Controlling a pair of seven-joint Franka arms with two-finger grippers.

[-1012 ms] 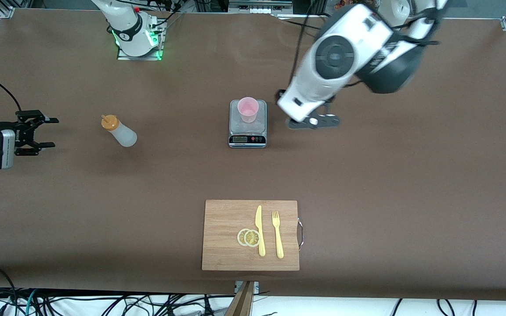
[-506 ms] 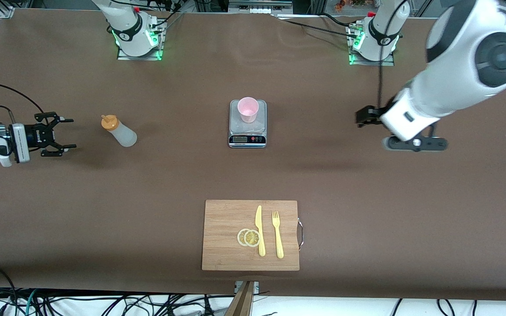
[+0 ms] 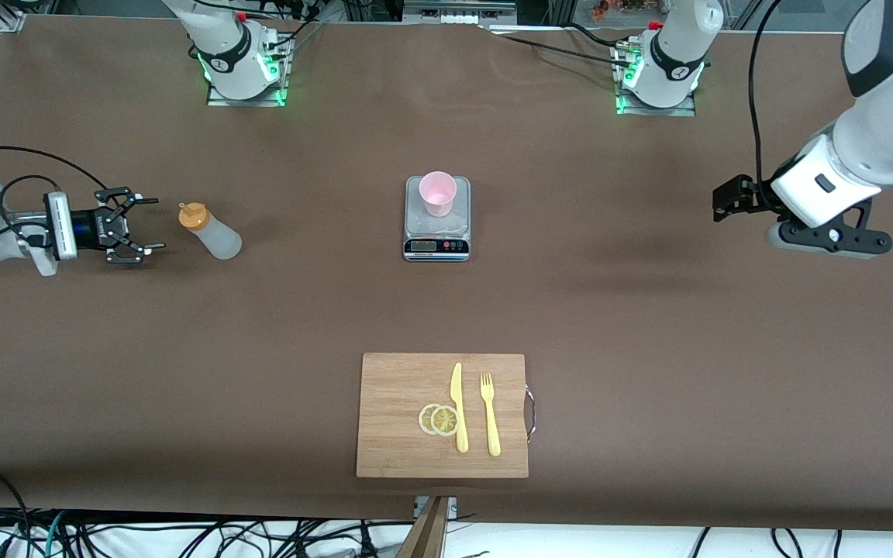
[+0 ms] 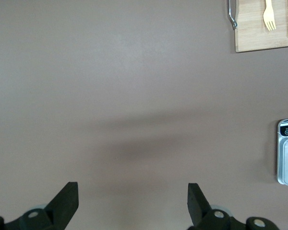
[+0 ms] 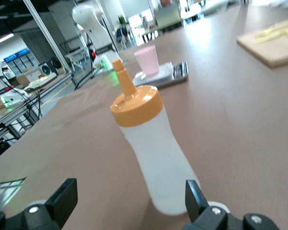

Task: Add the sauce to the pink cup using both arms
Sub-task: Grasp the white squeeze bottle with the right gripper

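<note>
Translucent sauce bottle stands just in front of open right gripper fingers; not yet clamped. Left gripper open, waiting.

Brown-covered table, tangled black cables below its edge, possibly bright workshop hall

The right arm stretches out low along its end of the table, wrist level, and the right gripper points sideways toward the middle with its two black fingers spread wide and nothing between them. The left arm bends down from high at its own end; the left gripper hangs above the tabletop, fingers wide apart and empty.
</note>
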